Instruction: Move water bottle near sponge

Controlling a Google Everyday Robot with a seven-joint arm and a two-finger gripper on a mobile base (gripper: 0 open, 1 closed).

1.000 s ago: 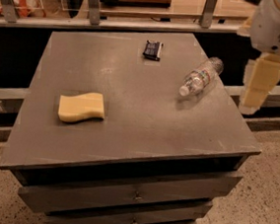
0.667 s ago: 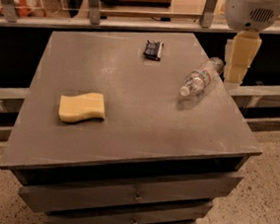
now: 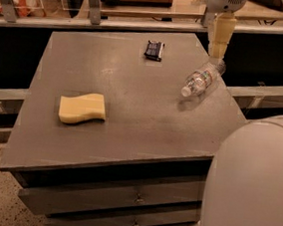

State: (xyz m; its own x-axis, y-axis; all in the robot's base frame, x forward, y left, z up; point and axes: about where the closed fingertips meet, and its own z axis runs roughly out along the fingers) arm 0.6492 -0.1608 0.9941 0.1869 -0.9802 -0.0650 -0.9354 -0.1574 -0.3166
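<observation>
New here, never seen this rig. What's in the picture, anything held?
A one-armed mobile robot, seen by one camera looking down on a grey table with drawers; where the camera sits is not on record. The cream gripper hangs at the far right, over the base end of a water bottle lying on its side. Nothing is lifted; whether they touch I cannot tell. A yellow sponge lies at the left, a dark packet near the far edge. The pale bulk at lower right is probably the robot's body.
</observation>
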